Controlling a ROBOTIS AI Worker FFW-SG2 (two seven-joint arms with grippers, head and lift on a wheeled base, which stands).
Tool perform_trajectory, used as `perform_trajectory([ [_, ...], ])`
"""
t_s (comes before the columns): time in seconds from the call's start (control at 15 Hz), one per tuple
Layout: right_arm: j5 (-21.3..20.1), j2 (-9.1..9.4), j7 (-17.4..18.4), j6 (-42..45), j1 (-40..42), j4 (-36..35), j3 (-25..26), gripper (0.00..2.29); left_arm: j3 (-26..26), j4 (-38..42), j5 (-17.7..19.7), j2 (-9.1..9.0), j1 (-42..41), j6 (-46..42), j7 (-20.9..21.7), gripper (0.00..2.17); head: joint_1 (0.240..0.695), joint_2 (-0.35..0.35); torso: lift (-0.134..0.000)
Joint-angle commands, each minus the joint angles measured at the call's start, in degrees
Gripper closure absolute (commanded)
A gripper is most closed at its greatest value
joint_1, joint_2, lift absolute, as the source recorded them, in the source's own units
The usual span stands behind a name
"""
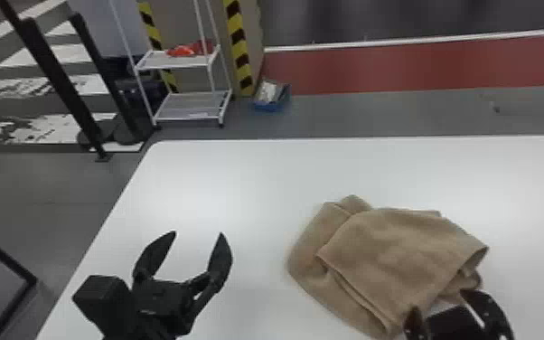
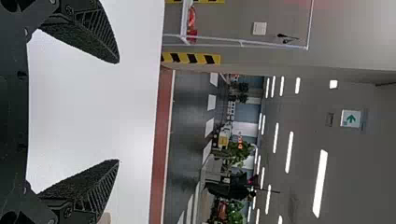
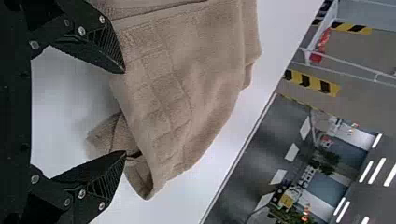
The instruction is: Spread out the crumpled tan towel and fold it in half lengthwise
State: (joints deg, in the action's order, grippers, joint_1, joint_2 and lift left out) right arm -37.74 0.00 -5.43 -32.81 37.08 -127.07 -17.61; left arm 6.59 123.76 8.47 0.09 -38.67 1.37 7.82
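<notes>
Right pincer: you have it [image 1: 438, 300] at the near right side of the towel, its two fingers apart. In its own wrist view the cloth shows beyond and between the fingertips; they look just clear of it, though you can't quite judge contact from here.
Left pincer: you see it [image 1: 198, 233] above the left part of the surface, fingers spread wide with nothing between them, well apart from the cloth.
Tan towel: it lies [image 1: 388, 248] crumpled on the surface, between your two pincers and reaching past the right one on the far side. One broad layer overlaps another, with a hem running slantwise down toward you. Its right corner curls over a small dark hollow, and your right wrist view shows a squared pattern pressed or woven into the cloth.
Surface: you are working over a smooth white top [image 1: 239, 181] with a rounded far left corner.
Floor: past the far edge you have grey flooring [image 1: 375, 108], then a red band [image 1: 397, 68] beyond it.
Blue box: it sits [image 1: 270, 106] on the floor, just beside a yellow-and-black striped edge [image 1: 239, 45].
White rack: you find it [image 1: 185, 64] beyond the far left corner, with something red [image 1: 183, 50] on its upper shelf.
</notes>
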Motion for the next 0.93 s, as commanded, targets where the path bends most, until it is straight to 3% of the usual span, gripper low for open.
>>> perform_trajectory([
  [0.0, -0.3, 0.05, 0.2, -1.4, -1.3, 0.2, -1.1, 0.34, 0.0, 0.0, 0.1, -0.24, 0.0, 0.0, 0.0, 0.13, 0.695, 0.180, -0.125],
  [0.87, 0.8, 0.05, -0.2, -3.4, -1.4, 0.2, -5.6, 0.34, 0.4, -0.1, 0.3, -0.24, -0.7, -0.7, 0.2, 0.13, 0.695, 0.238, -0.125],
])
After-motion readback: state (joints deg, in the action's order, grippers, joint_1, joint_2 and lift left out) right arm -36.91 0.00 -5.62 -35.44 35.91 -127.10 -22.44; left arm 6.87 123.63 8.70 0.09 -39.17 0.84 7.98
